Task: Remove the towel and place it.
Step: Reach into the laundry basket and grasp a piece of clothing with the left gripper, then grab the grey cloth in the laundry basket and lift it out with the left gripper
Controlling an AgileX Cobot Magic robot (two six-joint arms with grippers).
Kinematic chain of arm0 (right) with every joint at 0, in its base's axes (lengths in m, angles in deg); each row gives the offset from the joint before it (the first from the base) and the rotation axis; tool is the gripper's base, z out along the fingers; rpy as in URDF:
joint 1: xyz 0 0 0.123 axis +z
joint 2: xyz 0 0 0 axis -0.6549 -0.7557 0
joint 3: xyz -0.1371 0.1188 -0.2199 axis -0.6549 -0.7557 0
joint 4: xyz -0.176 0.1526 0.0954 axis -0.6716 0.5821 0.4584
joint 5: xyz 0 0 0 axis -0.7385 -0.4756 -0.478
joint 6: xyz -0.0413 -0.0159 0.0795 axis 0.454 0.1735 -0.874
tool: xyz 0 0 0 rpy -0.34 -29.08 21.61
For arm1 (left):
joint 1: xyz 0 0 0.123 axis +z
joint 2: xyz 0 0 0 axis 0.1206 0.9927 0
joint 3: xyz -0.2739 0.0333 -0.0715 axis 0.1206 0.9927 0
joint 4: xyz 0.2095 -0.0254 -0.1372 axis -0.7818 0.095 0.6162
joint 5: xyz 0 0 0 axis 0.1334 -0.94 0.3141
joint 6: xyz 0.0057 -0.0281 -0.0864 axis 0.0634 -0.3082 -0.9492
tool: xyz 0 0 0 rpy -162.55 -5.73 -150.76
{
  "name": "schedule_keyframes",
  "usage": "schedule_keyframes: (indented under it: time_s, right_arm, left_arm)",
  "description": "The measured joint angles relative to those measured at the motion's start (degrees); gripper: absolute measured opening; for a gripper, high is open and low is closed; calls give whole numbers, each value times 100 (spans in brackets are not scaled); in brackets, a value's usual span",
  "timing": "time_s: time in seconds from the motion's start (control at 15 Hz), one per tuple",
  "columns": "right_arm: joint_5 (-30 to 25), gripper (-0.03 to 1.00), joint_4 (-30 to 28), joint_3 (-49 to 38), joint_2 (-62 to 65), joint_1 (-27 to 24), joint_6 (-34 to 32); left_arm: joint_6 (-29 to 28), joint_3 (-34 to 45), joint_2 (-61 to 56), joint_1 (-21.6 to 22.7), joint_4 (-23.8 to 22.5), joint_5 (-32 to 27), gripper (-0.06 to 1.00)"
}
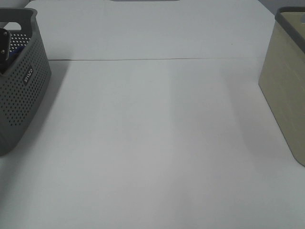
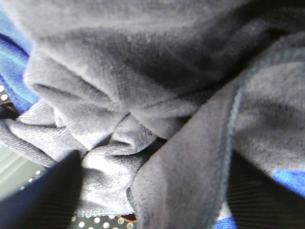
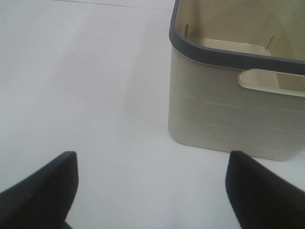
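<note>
The charcoal-grey towel (image 2: 143,62) lies bunched in deep folds against a blue cloth (image 2: 14,71) inside the grey perforated basket (image 1: 24,95) at the left edge of the white table (image 1: 152,143). The left gripper (image 2: 152,162) is down among the folds, a dark finger (image 2: 47,200) on either side of a ridge of plush. It has not yet closed on the fabric. Across the table, the right gripper (image 3: 151,157) hangs with its jaws spread wide, holding nothing, near the grey-rimmed beige basket (image 3: 214,109).
</note>
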Motion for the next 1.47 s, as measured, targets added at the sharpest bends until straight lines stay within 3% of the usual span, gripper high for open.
schedule_keyframes:
  time_s: [0.2,0.33,0.6,0.73,1.0,1.47]
  right_arm:
    - [0,82,0,0,0,0,0]
    - [0,82,0,0,0,0,0]
    - [0,82,0,0,0,0,0]
    - [0,82,0,0,0,0,0]
    - [0,82,0,0,0,0,0]
    - [0,82,0,0,0,0,0]
  left_arm:
    - [-229,0,0,0,6,-6,21]
    - [-493,0,0,0,6,-6,7]
    - [-751,0,0,0,17,-40,4]
    - [-1226,0,0,0,-17,-46,0]
    - [-1283,0,-212,0,-521,-132,0]
    - [-1501,0,-1427,0,-527,29,0]
